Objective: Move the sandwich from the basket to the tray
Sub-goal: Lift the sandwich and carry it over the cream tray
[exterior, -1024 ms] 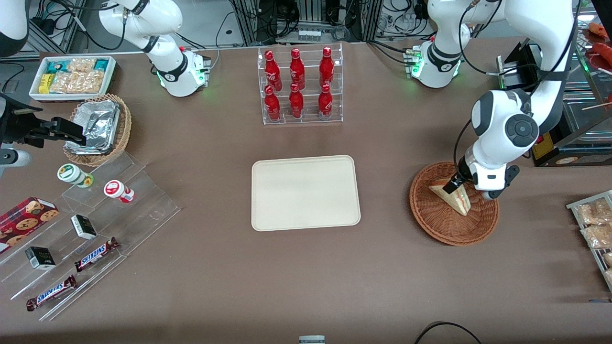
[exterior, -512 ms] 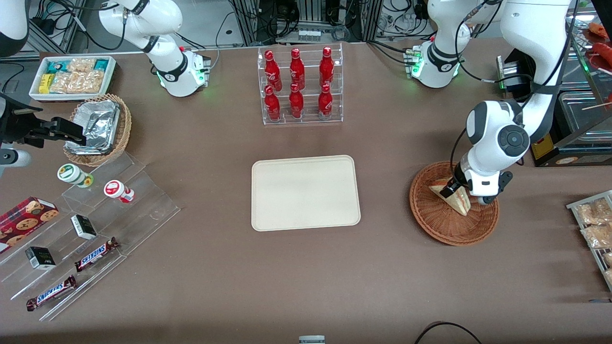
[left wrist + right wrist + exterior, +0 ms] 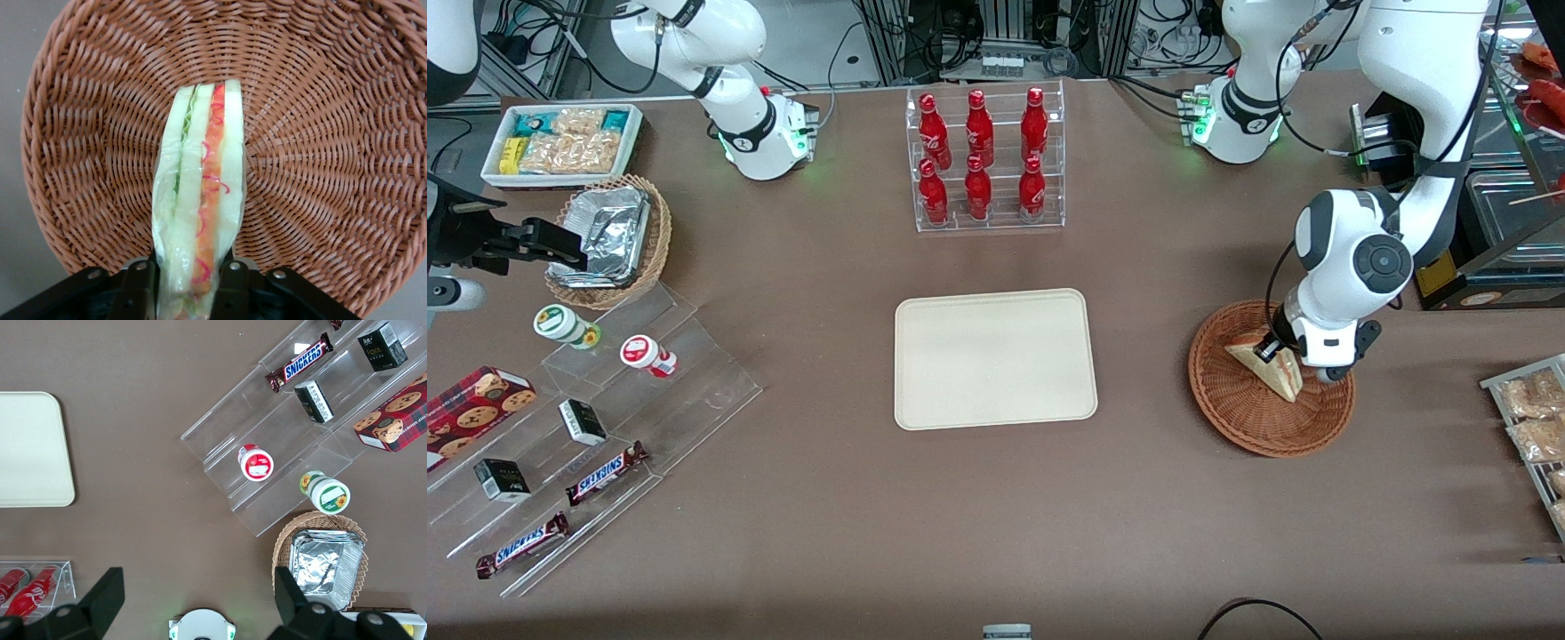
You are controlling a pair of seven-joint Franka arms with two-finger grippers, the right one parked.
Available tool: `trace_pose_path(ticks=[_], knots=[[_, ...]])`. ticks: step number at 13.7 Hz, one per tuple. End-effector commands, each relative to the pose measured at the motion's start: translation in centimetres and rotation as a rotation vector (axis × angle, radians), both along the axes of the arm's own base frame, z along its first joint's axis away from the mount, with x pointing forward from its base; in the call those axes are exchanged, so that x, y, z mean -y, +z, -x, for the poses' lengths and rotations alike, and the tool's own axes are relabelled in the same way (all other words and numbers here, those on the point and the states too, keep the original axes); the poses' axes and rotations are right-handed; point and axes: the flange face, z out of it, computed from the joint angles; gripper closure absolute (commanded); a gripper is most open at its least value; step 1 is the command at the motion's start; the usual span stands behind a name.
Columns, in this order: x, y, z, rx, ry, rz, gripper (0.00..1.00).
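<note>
The sandwich stands on edge in the reddish-brown wicker basket, toward the working arm's end of the table. The left wrist view shows its pale bread with orange and green layers against the weave of the basket. My left gripper is down in the basket, and its black fingers press both sides of the wedge, so the gripper is shut on it. The sandwich still rests on the basket floor. The cream tray lies bare at the table's middle.
A clear rack of red bottles stands farther from the front camera than the tray. Toward the parked arm's end are a foil-filled tan basket, a white snack bin and acrylic steps with candy. Packaged snacks lie beside the reddish-brown basket.
The left arm's wrist has come down lower over the basket and its fingers have settled around the sandwich. The sandwich and basket have not shifted.
</note>
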Motion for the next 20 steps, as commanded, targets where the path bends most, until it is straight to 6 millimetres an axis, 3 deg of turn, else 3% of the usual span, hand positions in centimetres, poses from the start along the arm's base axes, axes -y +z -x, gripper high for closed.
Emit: trace_pose_path(ticks=[1, 2, 4, 5, 6, 8, 10, 15, 20], knots=[[0.1, 5.6, -1.0, -0.033, -0.048, -0.071, 1.00], [0.6, 8.4, -1.7, -0.058, -0.062, -0.088, 1.00], [4.7, 14.8, -3.4, -0.091, -0.114, -0.103, 1.00], [6.8, 16.9, -3.9, -0.094, -0.134, -0.097, 1.00], [10.1, 19.0, -4.0, -0.085, -0.169, -0.075, 1.00], [15.5, 21.5, -3.6, -0.041, -0.246, -0.019, 1.00], [22.2, 21.8, -2.7, -0.021, -0.353, -0.002, 1.00], [36.7, 16.4, -1.4, -0.043, -0.536, 0.021, 1.00], [41.9, 11.9, -0.5, -0.033, -0.600, 0.041, 1.00]])
